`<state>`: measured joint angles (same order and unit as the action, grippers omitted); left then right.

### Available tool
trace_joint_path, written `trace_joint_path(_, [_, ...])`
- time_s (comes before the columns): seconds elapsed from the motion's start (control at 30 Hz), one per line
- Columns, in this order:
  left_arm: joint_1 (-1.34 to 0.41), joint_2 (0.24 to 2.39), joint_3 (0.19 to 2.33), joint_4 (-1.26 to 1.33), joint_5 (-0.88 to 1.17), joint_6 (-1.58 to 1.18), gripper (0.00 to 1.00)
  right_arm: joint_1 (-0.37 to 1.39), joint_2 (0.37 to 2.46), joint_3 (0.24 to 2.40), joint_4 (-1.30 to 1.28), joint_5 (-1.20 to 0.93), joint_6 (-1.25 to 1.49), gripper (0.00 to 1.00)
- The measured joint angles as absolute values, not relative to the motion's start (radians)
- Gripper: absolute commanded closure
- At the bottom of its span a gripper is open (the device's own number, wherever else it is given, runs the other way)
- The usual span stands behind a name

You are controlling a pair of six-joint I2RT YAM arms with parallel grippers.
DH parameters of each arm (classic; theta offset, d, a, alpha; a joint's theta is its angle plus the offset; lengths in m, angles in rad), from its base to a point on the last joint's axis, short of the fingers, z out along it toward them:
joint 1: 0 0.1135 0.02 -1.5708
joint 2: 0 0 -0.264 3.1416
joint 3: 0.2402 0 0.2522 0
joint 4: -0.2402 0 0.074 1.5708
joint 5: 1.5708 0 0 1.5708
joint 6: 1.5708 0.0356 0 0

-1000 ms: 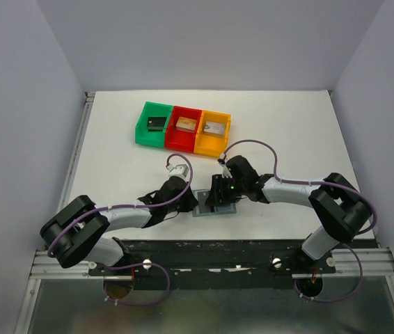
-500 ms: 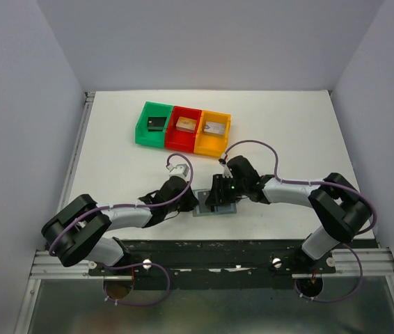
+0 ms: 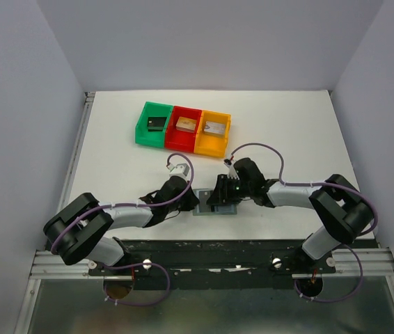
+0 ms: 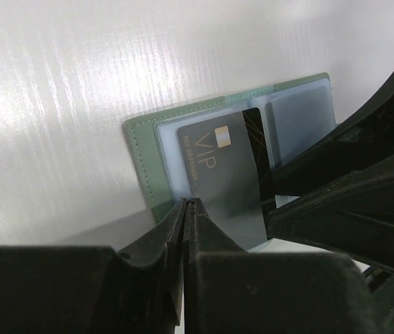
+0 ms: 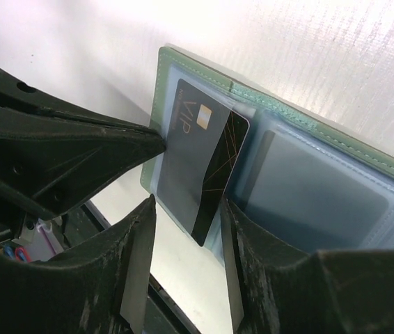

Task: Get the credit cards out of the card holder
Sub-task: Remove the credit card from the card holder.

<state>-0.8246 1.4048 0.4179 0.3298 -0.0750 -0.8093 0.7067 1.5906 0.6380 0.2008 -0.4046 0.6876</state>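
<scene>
The black card (image 4: 225, 174) is judged light, stiff and slick, best nipped at its free short end. It is seen askew, partway out of the card holder (image 4: 140, 156), which is spread open on the counter (image 4: 72, 76). The left claw (image 4: 186, 205) is pressed shut at the card's corner; whether anything is pinched cannot be told. The right claw (image 5: 186, 202) is held open and empty, straddling the card's end.

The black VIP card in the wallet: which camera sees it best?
The right wrist view: the black VIP card shows nearly whole, framed by the right gripper. The left wrist view shows its lettering, but the left gripper hides its lower end. In the top view the grippers partly cover it.
</scene>
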Motion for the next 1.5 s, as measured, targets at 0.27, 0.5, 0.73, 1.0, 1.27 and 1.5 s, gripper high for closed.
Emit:
trace_joint_path(0.27, [-0.824, 1.417, 0.418, 0.355, -0.075, -0.810, 0.89, 0.674, 1.584, 0.580, 0.300, -0.461, 0.734, 0.52])
trace_joint_path(0.5, [-0.823, 1.419, 0.416, 0.361, -0.074, -0.810, 0.90, 0.646, 1.576, 0.562, 0.336, -0.488, 0.754, 0.52])
trace_joint_path(0.73, [-0.819, 1.420, 0.414, 0.367, -0.073, -0.810, 0.91, 0.634, 1.576, 0.553, 0.366, -0.506, 0.772, 0.53])
trace_joint_path(1.0, [-0.819, 1.425, 0.414, 0.376, -0.071, -0.811, 0.91, 0.628, 1.582, 0.551, 0.377, -0.519, 0.774, 0.53])
trace_joint_path(1.27, [-0.819, 1.430, 0.414, 0.382, -0.071, -0.812, 0.92, 0.622, 1.596, 0.551, 0.337, -0.514, 0.759, 0.51])
trace_joint_path(1.5, [-0.818, 1.435, 0.414, 0.390, -0.070, -0.812, 0.92, 0.615, 1.608, 0.559, 0.335, -0.515, 0.759, 0.50])
